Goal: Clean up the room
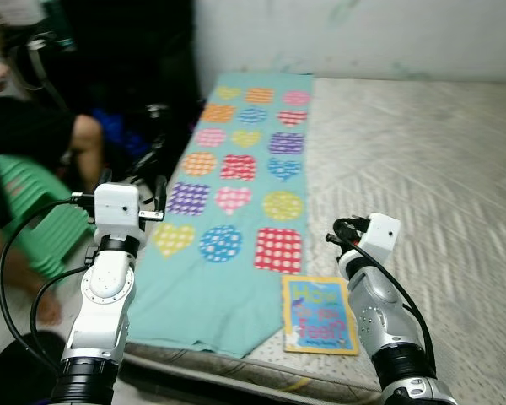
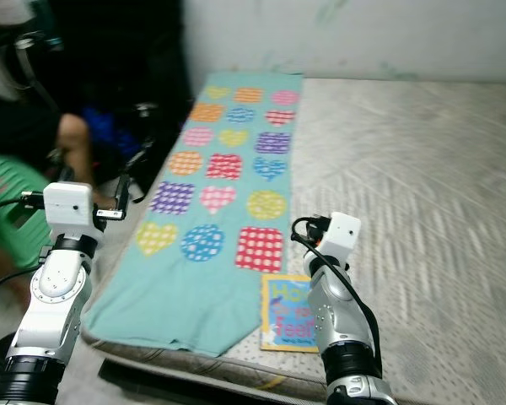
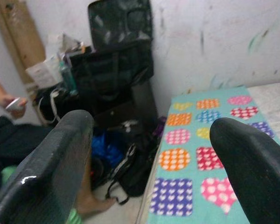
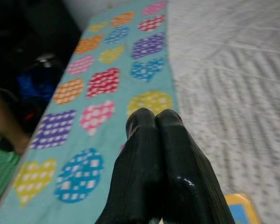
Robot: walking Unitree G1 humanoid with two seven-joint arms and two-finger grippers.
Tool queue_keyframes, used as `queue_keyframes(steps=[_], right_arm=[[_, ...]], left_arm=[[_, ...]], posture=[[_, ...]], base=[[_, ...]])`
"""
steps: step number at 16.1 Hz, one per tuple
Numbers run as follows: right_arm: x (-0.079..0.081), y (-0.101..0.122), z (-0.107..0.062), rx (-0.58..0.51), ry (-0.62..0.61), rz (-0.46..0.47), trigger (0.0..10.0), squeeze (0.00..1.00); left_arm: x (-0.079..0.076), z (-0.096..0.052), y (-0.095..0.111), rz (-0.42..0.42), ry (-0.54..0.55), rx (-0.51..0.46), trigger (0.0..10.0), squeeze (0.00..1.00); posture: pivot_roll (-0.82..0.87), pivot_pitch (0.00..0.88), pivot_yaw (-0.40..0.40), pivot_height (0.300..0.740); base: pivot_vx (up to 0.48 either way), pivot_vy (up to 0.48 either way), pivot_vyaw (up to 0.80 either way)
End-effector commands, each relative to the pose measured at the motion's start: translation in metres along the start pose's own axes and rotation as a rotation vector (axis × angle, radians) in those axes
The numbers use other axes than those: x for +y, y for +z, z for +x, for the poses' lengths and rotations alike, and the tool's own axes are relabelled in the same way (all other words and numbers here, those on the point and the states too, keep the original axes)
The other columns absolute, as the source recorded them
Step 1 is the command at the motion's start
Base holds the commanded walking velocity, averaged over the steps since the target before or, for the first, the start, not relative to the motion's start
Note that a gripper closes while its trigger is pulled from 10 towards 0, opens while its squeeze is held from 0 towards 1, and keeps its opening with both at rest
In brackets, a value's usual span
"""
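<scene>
Book first, I think: it lies flat on the bed, near the front edge, touching the corner of the teal blanket. Your right end effector hangs high up and to the side of it with fingers pressed together, so spread them before you go down. Slide one finger under the book's edge. Your left end effector is spread wide and holds nothing, over the bed's left edge. Watch that side: a person and bags sit close. The right side has lots of room.
</scene>
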State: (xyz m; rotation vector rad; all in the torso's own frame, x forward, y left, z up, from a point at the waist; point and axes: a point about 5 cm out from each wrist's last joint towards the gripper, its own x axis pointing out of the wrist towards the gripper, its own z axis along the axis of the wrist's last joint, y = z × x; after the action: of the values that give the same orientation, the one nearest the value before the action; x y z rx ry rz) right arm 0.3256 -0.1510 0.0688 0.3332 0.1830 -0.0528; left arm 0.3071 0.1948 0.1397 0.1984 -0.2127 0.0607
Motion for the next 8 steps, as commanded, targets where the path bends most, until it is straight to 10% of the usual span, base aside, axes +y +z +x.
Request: queue_keyframes(steps=[1,8], right_arm=[[0.055,0.099,-0.003,-0.461,0.253,-0.247,10.0,0.00],[0.026,0.046,0.006,-0.270,0.228,-0.249,10.0,0.00]], left_arm=[[0.001,-0.002,-0.008,-0.020,-0.007,0.038,10.0,0.00],[-0.020,-0.016,-0.052,-0.027,-0.117,0.205,10.0,0.00]], posture=[[-0.07,0.000,0.099,0.740],[-0.09,0.000,0.104,0.740]], base=[[0.000,0.000,0.00],[0.000,0.000,0.00]])
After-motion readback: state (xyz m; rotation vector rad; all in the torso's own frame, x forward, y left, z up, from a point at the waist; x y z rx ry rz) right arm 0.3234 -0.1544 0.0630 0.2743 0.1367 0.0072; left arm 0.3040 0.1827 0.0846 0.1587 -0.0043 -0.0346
